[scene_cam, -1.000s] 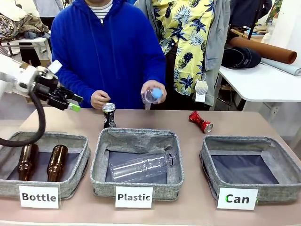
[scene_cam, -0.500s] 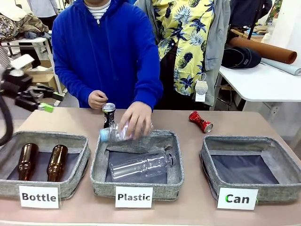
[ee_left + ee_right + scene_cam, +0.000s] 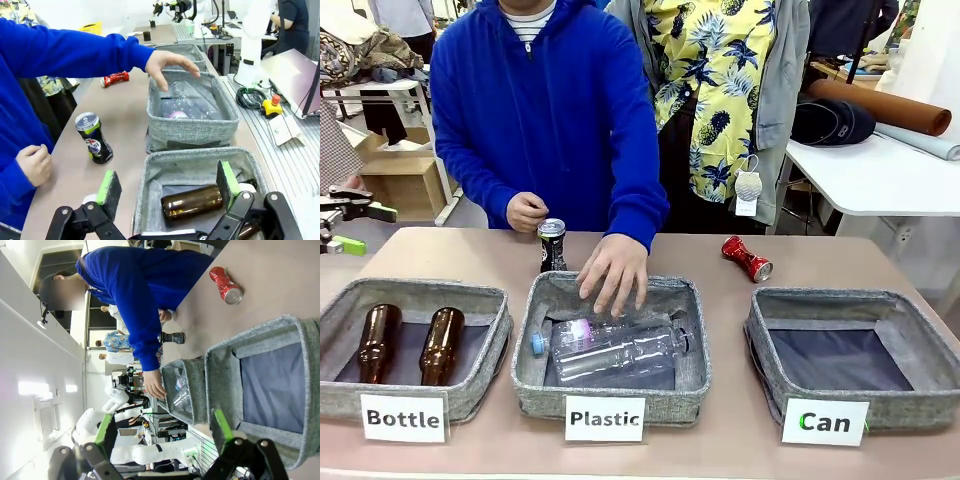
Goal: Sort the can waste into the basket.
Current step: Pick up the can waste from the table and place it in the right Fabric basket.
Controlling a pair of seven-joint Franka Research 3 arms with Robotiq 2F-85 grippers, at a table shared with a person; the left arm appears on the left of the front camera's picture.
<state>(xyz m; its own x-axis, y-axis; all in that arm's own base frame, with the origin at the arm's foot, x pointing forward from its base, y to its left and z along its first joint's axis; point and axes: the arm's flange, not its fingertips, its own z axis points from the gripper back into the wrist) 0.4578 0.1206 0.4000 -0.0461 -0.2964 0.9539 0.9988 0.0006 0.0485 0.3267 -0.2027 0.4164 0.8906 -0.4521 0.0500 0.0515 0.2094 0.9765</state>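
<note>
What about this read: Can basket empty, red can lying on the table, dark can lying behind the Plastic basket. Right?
One slip: the dark can stands upright behind the Plastic basket, per the front view. The Can basket is empty and the red can lies on the table.

My table (image 3: 720, 262) carries three grey baskets in a row near my edge: the Bottle basket (image 3: 492, 352) at my left, the Plastic basket (image 3: 526, 352) in the middle, the Can basket (image 3: 764, 362) at my right. Beyond them a dark can (image 3: 552, 245) stands upright and a red can (image 3: 747, 258) lies on its side.
</note>
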